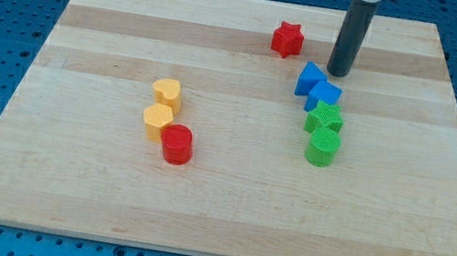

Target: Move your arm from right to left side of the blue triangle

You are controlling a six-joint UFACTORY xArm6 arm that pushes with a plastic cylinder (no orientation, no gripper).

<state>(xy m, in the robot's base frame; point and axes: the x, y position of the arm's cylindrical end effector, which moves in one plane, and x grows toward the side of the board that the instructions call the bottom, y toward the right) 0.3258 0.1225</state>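
The blue triangle (309,77) lies on the wooden board at the view's upper right, touching a blue cube (324,96) just below and to its right. My dark rod comes down from the view's top, and my tip (338,73) rests on the board just right of and slightly above the blue triangle, a small gap away. My tip touches no block.
A red star (288,39) sits to the upper left of the triangle. A green star (325,120) and a green cylinder (323,148) stand below the blue cube. A yellow heart (167,94), a yellow hexagon (157,118) and a red cylinder (176,144) cluster at left centre.
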